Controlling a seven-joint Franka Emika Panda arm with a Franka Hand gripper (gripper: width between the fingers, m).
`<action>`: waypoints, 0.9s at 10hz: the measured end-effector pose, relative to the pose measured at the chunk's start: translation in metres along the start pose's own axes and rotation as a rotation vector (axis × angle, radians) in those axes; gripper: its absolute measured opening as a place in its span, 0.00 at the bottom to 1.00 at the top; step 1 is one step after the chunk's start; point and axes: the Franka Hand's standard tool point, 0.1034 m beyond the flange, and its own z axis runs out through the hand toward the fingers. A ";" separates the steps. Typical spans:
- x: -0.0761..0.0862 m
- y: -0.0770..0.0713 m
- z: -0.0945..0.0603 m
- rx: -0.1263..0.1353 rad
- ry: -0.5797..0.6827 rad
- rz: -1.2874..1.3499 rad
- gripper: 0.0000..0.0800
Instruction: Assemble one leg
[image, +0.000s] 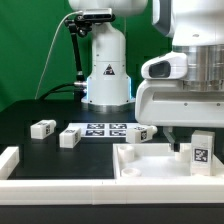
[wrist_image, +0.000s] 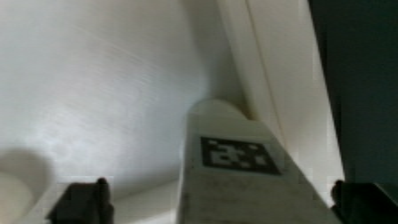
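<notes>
low in the foreground, a white rimmed panel (image: 150, 165) lies on the black desk (image: 30, 150). straight above it the arm points down, its claw (wrist_image: 210, 203) closing around one leg (image: 201, 153) standing upright on the panel near its corner. three other legs (image: 43, 128) lie beside the marker board (image: 105, 129).

White tagged leg (image: 201, 152) (wrist_image: 233, 160) stands upright in the panel (image: 150, 172) corner.
</notes>
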 end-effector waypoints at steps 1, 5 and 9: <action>0.000 0.000 0.000 0.000 0.000 0.000 0.54; 0.000 0.000 0.000 0.002 -0.001 0.062 0.36; -0.001 -0.001 0.001 0.043 -0.003 0.651 0.36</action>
